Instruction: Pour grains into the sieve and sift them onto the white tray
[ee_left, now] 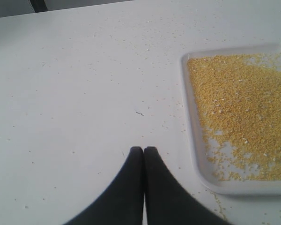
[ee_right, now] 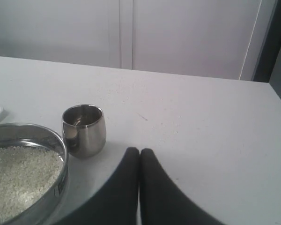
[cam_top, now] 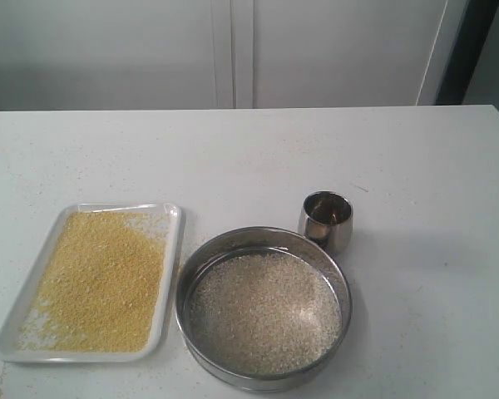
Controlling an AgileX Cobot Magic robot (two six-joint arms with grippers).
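Note:
The sieve point(cam_top: 264, 382) rests on the table at the front middle, and coarse pale off-white grains point(cam_top: 264, 312) cover its mesh. To its left lies the white tray point(cam_top: 170, 249), covered with fine golden-yellow grains point(cam_top: 100, 278). Neither gripper shows in the exterior view. In the left wrist view my left gripper point(ee_left: 144, 150) is shut and empty, over bare table beside the tray point(ee_left: 192, 140). In the right wrist view my right gripper point(ee_right: 139, 151) is shut and empty, well short of the small steel cup point(ee_right: 84, 130) and the sieve point(ee_right: 58, 180).
A small rounded steel cup point(cam_top: 326, 220) stands upright just behind the sieve's right side; no grains show inside it. Stray granules dot the table around the tray. White cabinet doors point(cam_top: 233, 50) rise behind the table's far edge.

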